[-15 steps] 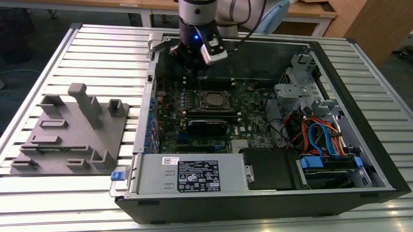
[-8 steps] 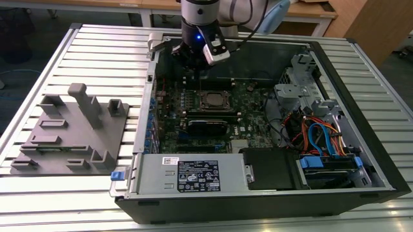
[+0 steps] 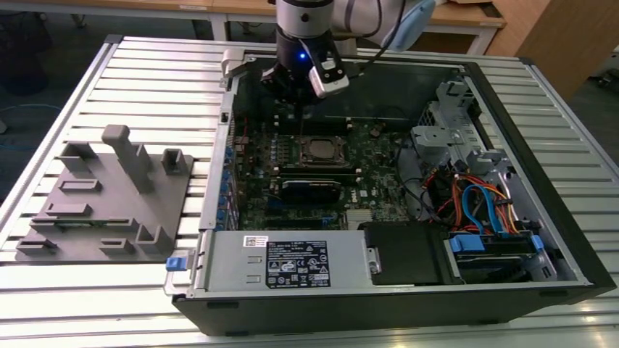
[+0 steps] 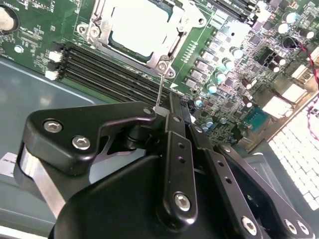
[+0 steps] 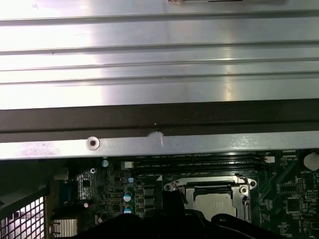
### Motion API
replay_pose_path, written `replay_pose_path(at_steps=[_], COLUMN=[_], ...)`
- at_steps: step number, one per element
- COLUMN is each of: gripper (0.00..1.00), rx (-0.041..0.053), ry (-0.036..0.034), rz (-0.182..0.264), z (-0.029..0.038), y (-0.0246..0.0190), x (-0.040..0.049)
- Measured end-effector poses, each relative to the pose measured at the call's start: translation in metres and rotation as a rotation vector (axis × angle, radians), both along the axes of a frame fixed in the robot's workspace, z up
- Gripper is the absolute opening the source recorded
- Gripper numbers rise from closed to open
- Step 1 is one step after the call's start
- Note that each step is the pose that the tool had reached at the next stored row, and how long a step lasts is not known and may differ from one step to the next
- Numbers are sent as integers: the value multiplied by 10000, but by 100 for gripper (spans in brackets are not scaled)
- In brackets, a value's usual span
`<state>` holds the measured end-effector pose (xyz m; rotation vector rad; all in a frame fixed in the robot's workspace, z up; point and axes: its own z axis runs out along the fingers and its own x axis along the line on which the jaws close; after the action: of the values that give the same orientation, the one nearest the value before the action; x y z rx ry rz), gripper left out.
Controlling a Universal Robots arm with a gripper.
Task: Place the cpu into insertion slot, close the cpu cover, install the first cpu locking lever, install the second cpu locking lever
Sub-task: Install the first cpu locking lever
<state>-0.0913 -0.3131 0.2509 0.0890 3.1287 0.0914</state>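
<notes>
cpu: a flat square chip with a pale silver top. It sits in the slot (image 3: 322,151) and shows through the cover's window in both wrist views (image 4: 137,22) (image 5: 215,201).
slot: a dark square socket with a silver rim, in the far half of the green board (image 3: 372,181) in the exterior view.
cover: a thin silver frame (image 4: 185,30) (image 5: 209,183) lying flat over the slot, its rim round the cpu on all sides.
lever: a thin bright rod (image 4: 159,84) that runs from the corner screw of the cover straight to the gripper's tips.
gripper: black (image 4: 163,110). In the exterior view it hangs over the board's far edge (image 3: 298,109), just beyond the slot.
fingers: drawn together with no gap showing. The lever's end meets them at the tips, but I cannot tell whether it is pinched or only touched.
memory slots: long black rows (image 4: 109,69) (image 5: 199,160) lying just beside the cover, between it and the gripper.
card: a black oblong (image 3: 309,190) on the near side of the slot.
case: an open black tower (image 3: 541,290) lying on a slatted metal table (image 3: 145,87). A silver power supply (image 3: 280,262) sits at its near side and orange and blue cables (image 3: 479,203) to the exterior view's right.
tray: a grey moulded fixture (image 3: 106,239) on the table, to the exterior view's left of the case.
in the way: the gripper's own links hide the nearer board in the second wrist view, and the case's silver lip (image 5: 159,144) crosses the first wrist view beside the slots.
</notes>
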Motion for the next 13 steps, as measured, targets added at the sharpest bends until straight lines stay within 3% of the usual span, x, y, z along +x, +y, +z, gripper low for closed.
replay_pose_path(at_steps=[13], gripper=[10], rx=[14], ry=[-1], rz=[11], z=[-5], y=[0], x=[80])
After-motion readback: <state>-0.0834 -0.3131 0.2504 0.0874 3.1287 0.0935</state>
